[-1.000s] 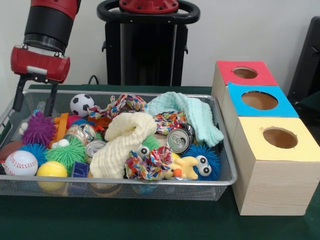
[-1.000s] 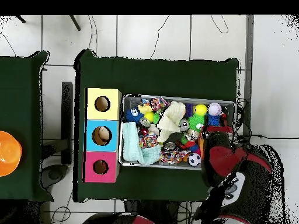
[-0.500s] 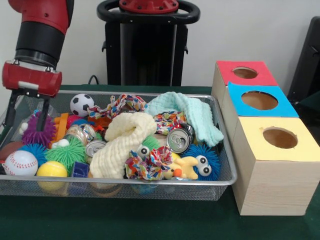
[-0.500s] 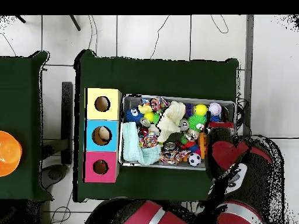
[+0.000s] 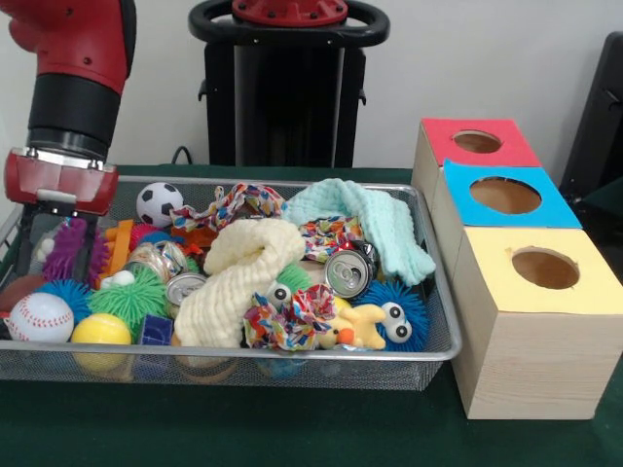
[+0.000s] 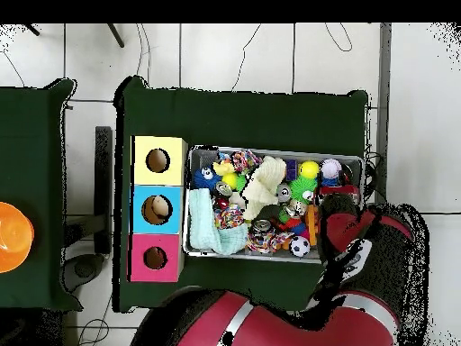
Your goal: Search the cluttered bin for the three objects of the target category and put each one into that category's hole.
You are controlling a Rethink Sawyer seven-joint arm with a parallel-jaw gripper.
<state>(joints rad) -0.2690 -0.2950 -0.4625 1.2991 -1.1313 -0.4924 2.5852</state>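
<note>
1. At the bin's (image 5: 428, 352) left end in the front view, the pincer (image 5: 57, 251) hangs with its two dark fingers (image 5: 86, 255) spread, straddling the purple spiky ball (image 5: 68, 251).
2. That ball lies against the bin's left wall, just behind a blue spiky ball (image 5: 66, 293) and the baseball (image 5: 39, 317), with an orange toy (image 5: 120, 245) beside it.
3. It looks like a round tuft of soft rubber spines, bright purple; a green spiky ball (image 5: 136, 297) and a blue googly-eyed one (image 5: 394, 313) resemble it, so these may be the category sought, though the task does not name it.
4. Judging by its look, it should be light and squashy; the spines will bend and may slip, so the fingers ought to close across the ball's middle, deep enough to reach the core.
5. Three boxes stand beyond the bin's other end, with red (image 5: 476, 143), blue (image 5: 504, 195) and yellow (image 5: 545, 268) tops, each holed.
6. From overhead, the arm (image 6: 356, 245) covers the bin's corner and hides the pincer.
</note>
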